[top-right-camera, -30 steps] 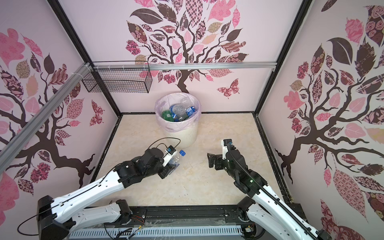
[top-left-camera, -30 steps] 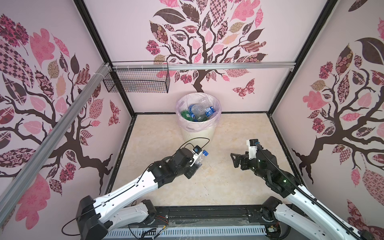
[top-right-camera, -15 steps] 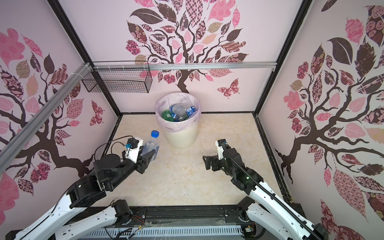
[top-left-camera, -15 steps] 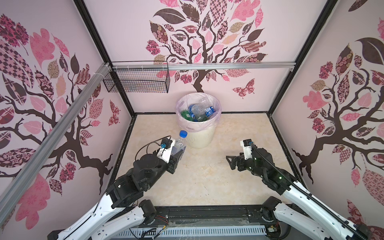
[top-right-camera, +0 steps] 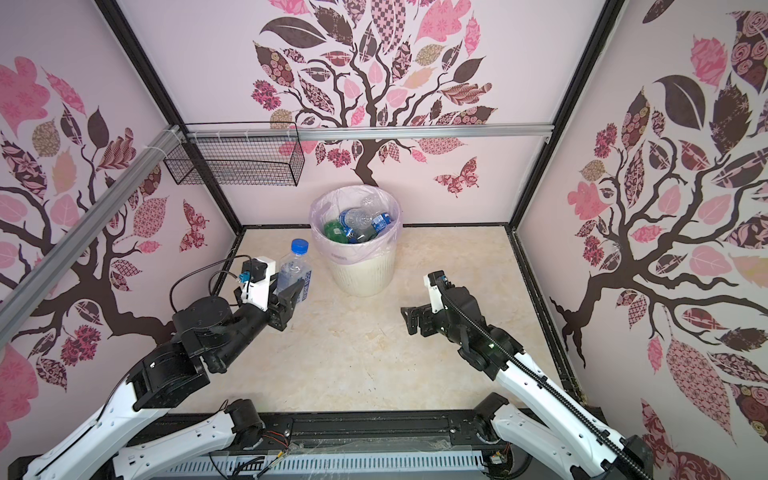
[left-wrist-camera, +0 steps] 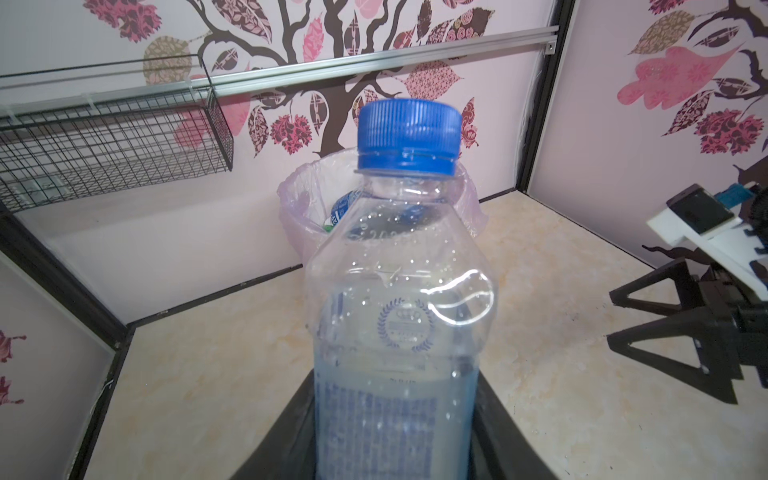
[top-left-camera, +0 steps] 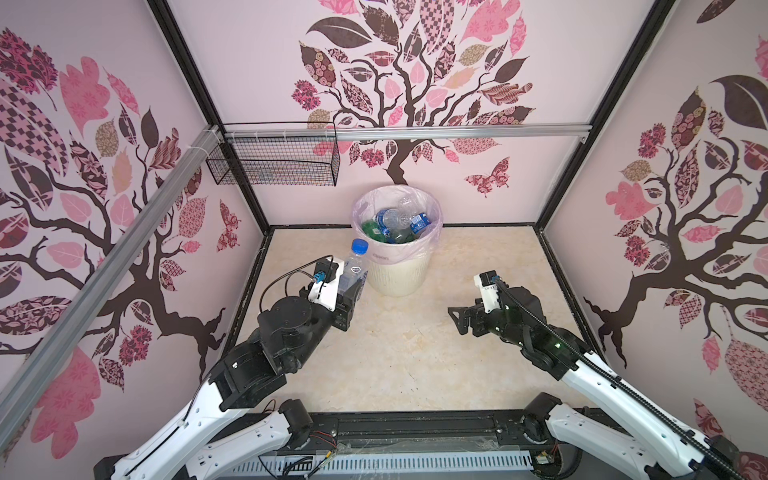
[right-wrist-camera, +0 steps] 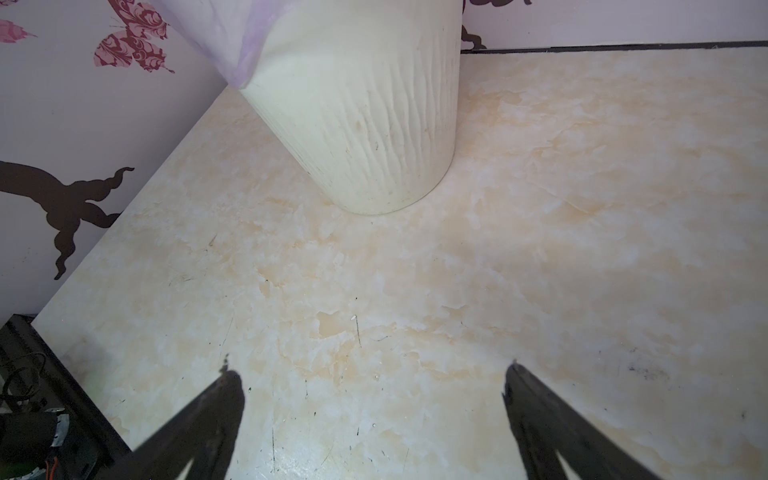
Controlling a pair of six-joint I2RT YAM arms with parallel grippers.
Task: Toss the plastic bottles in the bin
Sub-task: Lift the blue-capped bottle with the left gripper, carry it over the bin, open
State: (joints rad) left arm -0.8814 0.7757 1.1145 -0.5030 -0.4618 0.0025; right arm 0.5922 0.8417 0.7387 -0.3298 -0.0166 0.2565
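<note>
The left pincer [top-left-camera: 351,291] is clamped on the lower, labelled part of a clear plastic bottle [top-left-camera: 354,268] with a blue cap [top-left-camera: 360,246]. The bottle stands roughly upright out of the jaws, cap end farthest from the wrist, lifted off the marbled cream tabletop [top-left-camera: 415,357]. In the left wrist view 2 black fingers [left-wrist-camera: 286,440] flank the bottle's blue-printed label, and its shoulder shows a dent.

The bin [top-left-camera: 395,278], cream-white and ribbed with a pale pink bag folded over its rim, stands straight ahead of this pincer, close beyond the held bottle. Whether bottle and bag touch cannot be told. Inside the bin lies a heap of bottles [top-left-camera: 395,222], clear ones with blue labels and at least 1 green.

The right pincer [top-left-camera: 457,320] is spread wide and holds nothing. It hangs above the bare tabletop, and in the right wrist view the bin's base sits ahead of its 2 fingertips, apart from them.

A black wire mesh basket [top-left-camera: 274,162] hangs on the back rail, well beyond the left pincer.
</note>
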